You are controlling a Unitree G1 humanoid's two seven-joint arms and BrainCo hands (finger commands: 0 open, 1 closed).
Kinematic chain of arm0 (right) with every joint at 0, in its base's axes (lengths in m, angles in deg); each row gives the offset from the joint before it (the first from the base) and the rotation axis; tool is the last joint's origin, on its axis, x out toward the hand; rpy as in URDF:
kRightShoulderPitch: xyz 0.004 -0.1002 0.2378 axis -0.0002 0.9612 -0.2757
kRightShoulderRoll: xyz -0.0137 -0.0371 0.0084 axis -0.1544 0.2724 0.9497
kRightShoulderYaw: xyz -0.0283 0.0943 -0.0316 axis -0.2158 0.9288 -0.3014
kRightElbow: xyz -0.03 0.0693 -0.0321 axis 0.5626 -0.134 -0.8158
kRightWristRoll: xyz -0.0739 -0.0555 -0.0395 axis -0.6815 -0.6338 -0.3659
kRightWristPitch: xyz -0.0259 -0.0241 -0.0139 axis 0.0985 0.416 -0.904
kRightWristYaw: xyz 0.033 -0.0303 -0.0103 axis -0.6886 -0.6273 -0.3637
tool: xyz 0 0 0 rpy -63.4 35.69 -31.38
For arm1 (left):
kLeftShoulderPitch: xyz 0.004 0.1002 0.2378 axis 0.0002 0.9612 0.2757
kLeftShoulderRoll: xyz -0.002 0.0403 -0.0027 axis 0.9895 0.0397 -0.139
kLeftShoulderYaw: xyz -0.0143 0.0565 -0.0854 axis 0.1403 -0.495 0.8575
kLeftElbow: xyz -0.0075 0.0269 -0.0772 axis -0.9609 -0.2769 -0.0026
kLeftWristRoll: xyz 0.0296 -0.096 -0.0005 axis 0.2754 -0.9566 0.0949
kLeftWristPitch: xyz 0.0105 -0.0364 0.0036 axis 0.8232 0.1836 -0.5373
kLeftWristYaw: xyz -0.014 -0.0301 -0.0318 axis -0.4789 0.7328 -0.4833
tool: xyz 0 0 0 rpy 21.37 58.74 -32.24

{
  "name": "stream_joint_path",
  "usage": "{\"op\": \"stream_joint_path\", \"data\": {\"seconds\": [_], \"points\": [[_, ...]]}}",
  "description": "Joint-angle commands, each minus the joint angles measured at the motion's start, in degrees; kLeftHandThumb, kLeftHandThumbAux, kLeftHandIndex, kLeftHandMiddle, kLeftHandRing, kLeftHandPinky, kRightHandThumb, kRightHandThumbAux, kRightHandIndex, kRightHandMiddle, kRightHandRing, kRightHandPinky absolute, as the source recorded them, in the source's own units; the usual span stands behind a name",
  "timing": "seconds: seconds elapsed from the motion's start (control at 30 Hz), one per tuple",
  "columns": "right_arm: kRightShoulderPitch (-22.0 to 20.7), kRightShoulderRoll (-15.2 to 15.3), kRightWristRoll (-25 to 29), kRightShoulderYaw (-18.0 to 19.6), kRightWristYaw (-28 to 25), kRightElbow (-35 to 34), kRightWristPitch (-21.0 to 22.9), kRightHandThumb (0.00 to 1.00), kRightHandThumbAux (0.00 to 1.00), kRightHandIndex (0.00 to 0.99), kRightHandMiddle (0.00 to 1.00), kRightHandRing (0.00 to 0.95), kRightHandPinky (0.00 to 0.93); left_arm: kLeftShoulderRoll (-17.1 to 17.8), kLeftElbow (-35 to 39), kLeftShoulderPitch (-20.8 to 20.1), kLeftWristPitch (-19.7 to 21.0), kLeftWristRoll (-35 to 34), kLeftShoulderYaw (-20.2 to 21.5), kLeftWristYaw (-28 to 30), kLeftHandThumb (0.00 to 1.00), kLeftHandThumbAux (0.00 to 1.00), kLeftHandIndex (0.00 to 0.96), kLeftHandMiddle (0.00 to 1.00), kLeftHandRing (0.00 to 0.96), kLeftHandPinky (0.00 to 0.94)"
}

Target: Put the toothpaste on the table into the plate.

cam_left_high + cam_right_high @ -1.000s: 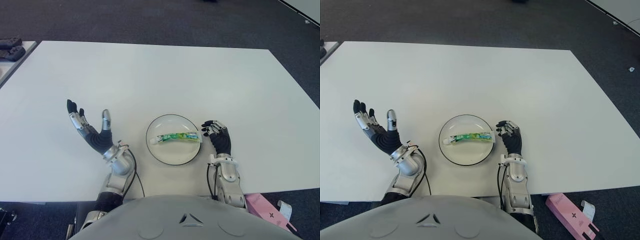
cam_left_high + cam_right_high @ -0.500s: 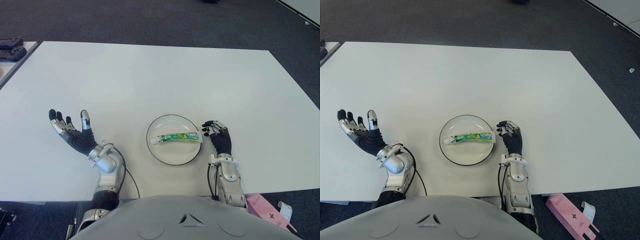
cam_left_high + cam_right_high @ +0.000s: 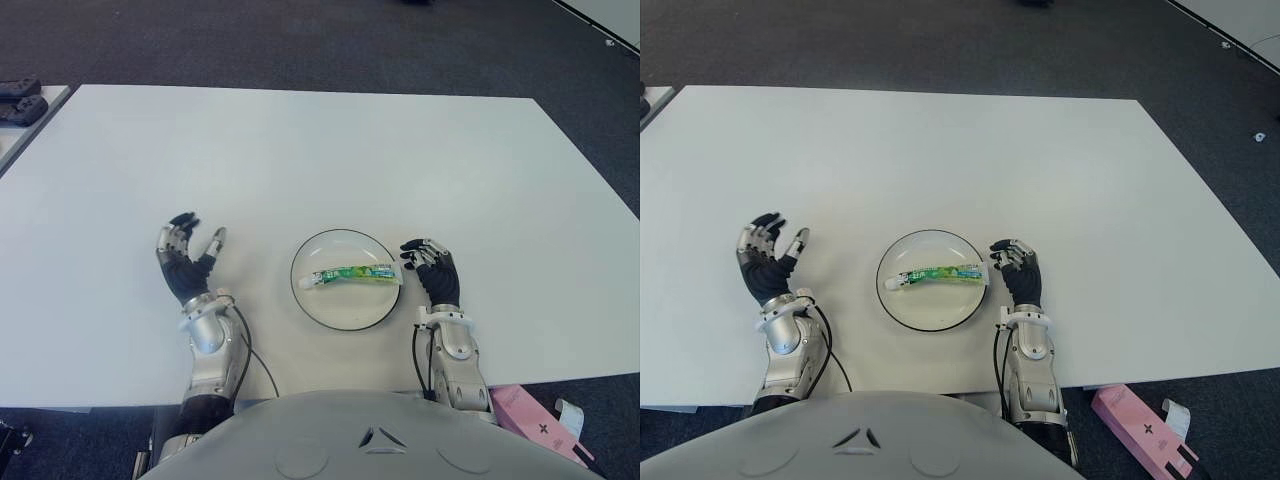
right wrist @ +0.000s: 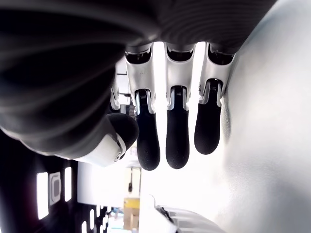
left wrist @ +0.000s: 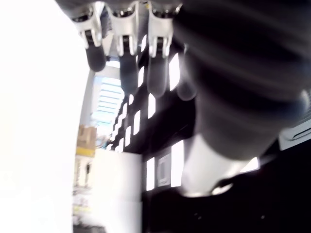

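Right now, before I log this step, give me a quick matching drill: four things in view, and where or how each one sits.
Things:
1. toothpaste
2. plate
3. left hand
4. right hand

Places or states:
A. half-closed, just right of the plate
B. lying across the plate
C. on the white table, between the hands
D. open, left of the plate, apart from it

Pairs: 1-B, 2-C, 3-D, 4-A

Green-and-white toothpaste (image 3: 352,273), white dark-rimmed plate (image 3: 330,305), white table (image 3: 300,150), seemingly pink box (image 3: 525,410)
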Motion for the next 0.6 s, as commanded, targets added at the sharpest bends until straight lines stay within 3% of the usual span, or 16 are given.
{"op": "stream_joint_path", "data": {"seconds": [0.03, 0.07, 0.17, 0.27, 0.43, 0.6], "points": [[0.46, -0.31, -0.14, -0.47, -0.03, 1.00, 2.18, 0.708, 0.728, 0.424, 0.456, 0.447, 0.452, 0.98, 2.80, 3.43, 6.29, -1.55, -0.45, 6.32, 0.326, 0.892, 0.421, 0.415, 0.386, 0.396], [0.45, -0.38, -0.11, -0.54, -0.02, 1.00, 2.22, 0.708, 0.728, 0.423, 0.456, 0.447, 0.453, 1.32, 4.13, 3.87, 7.86, -1.55, -0.73, 7.63, 0.464, 0.831, 0.423, 0.426, 0.399, 0.402], [0.49, -0.56, -0.17, -0.77, 0.06, 0.91, 2.10, 0.709, 0.728, 0.423, 0.454, 0.447, 0.453, 2.49, 7.21, 4.97, 12.51, -1.12, -1.28, 11.08, 0.631, 0.758, 0.427, 0.451, 0.425, 0.415], [0.55, -0.66, -0.20, -0.89, 0.13, 0.80, 2.04, 0.709, 0.728, 0.423, 0.452, 0.446, 0.452, 3.91, 10.09, 5.98, 17.55, -0.83, -1.80, 14.45, 0.688, 0.734, 0.428, 0.467, 0.438, 0.429], [0.60, -0.86, -0.35, -1.03, 0.36, 0.50, 2.46, 0.709, 0.728, 0.423, 0.450, 0.444, 0.449, 5.24, 13.61, 6.92, 22.38, -1.02, -2.29, 18.39, 0.712, 0.724, 0.430, 0.476, 0.448, 0.449], [0.60, -1.14, -0.87, -1.15, 0.92, -0.14, 3.83, 0.709, 0.728, 0.423, 0.446, 0.440, 0.445, 8.92, 15.96, 7.42, 27.10, -0.40, -3.87, 24.54, 0.715, 0.722, 0.431, 0.477, 0.463, 0.475]]}}
